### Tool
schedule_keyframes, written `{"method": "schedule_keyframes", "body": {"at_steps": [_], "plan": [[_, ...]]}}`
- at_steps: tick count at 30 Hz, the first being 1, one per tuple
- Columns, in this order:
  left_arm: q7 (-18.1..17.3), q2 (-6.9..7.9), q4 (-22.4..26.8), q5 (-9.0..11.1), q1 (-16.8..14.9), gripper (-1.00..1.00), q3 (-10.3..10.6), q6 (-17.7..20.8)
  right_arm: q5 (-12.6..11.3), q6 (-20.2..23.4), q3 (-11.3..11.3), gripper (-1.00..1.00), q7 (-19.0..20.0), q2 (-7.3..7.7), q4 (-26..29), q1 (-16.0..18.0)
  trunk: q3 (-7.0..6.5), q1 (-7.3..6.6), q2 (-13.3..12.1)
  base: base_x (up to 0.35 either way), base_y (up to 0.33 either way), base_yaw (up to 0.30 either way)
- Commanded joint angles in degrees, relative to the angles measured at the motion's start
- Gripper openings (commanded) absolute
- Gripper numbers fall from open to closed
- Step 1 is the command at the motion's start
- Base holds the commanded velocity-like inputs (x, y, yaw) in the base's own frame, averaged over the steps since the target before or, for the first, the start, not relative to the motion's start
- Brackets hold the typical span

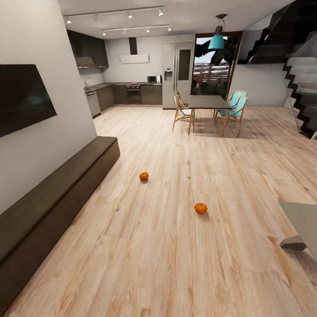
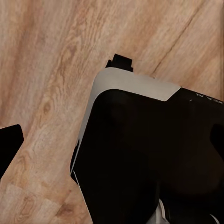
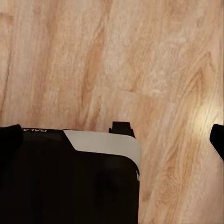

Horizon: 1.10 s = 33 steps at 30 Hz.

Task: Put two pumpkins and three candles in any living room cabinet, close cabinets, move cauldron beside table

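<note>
The cabinet runs low along the wall on my left under the dark screen, its drawer fronts all flush and shut as far as I can judge. Two pumpkins lie on the bare wood floor ahead of me: the nearer pumpkin to the right, the farther pumpkin closer to the cabinet, well apart from each other.

What worries me from here: both pumpkins are round and sit loose on a smooth floor, so a clumsy reach or a nudge from my base could set one rolling away. They are low, so I must bend far down, and a poorly centred pinch could squirt one out. I also need a drawer open before I carry anything over, or I arrive with nowhere to put it.

As for my jaws, the wrist views look down past the dark and white housing of my body onto floorboards; I cannot tell how far either pair stands apart. Nothing appears held or touched by them.
</note>
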<state>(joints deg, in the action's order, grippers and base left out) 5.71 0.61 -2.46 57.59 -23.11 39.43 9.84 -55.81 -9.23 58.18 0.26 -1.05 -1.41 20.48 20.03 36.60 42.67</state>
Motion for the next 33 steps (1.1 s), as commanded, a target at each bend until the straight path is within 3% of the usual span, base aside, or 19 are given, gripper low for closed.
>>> {"method": "schedule_keyframes", "body": {"at_steps": [1,17,33], "plan": [[0.00,0.00,0.00,-0.01,0.00,1.00,0.01,0.00,0.00,0.00,0.00,1.00,0.00,0.00,0.00,0.00,0.08,0.00,0.00,0.325,0.000,0.000],[0.00,0.00,0.00,0.00,0.00,1.00,-0.03,0.00,0.00,0.00,0.00,1.00,0.00,0.00,0.00,0.00,1.47,0.00,0.00,0.325,0.000,0.000],[0.00,0.96,0.00,0.07,0.00,1.00,0.03,0.00,0.00,0.00,0.00,1.00,0.00,0.05,0.00,0.00,1.55,0.00,0.00,0.325,0.064,0.000]]}}
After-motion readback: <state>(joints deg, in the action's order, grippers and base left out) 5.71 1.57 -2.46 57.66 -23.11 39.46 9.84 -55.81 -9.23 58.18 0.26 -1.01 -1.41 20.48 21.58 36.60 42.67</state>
